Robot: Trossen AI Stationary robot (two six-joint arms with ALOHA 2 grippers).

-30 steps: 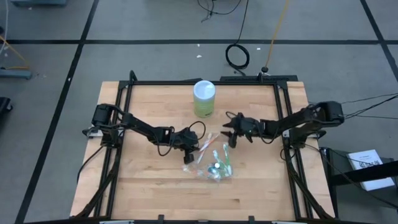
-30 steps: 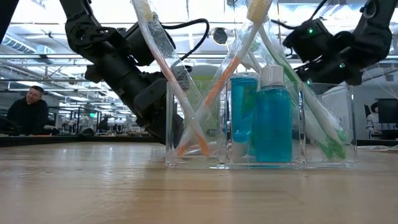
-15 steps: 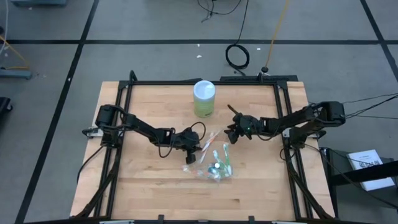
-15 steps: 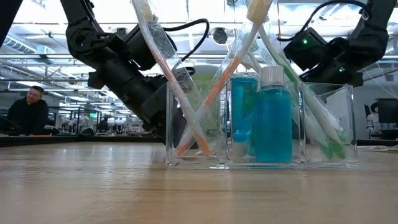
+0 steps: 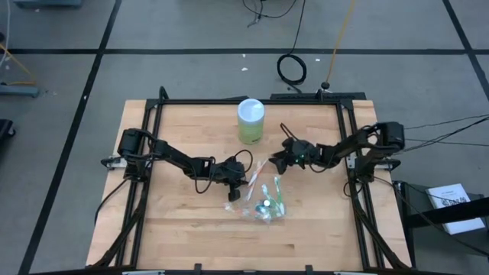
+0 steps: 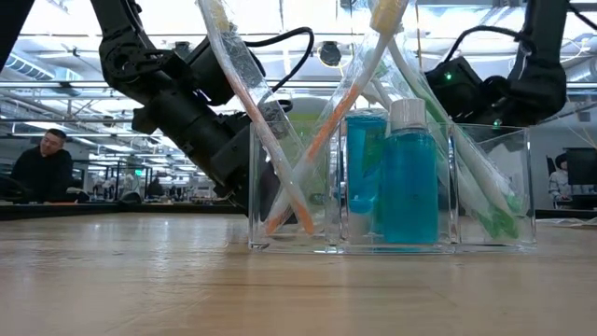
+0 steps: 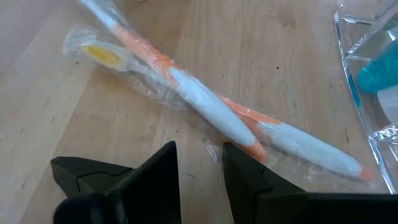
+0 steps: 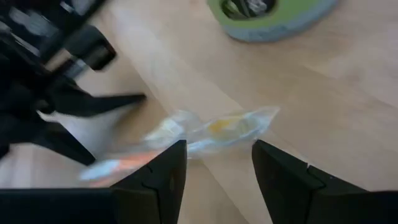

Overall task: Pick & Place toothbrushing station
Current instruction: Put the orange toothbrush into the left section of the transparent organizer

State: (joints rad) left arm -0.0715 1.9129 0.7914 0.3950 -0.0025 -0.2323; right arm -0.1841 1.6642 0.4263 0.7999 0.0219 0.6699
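From above, you are seeing the left hand (image 5: 231, 169) just beside the clear organizer (image 5: 263, 205) on the counter (image 5: 183, 221), and the right hand (image 5: 281, 160) near the green cup (image 5: 250, 121).

At counter height, wrapped toothbrushes (image 6: 270, 140) are leaning in the organizer's (image 6: 485, 233) compartments, beside a blue bottle (image 6: 408, 182).

The left wrist view is showing narrow fingers (image 7: 158, 180), holding nothing, above the toothbrushes (image 7: 211, 115).

The right wrist view is showing fingers (image 8: 168, 171) standing apart, empty, over a wrapped toothbrush (image 8: 217, 132).

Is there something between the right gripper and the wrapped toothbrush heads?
Nothing visible. The right gripper, open, looks straight at the wrapped toothbrush heads, with only bare table between them. The left gripper sits beside them.
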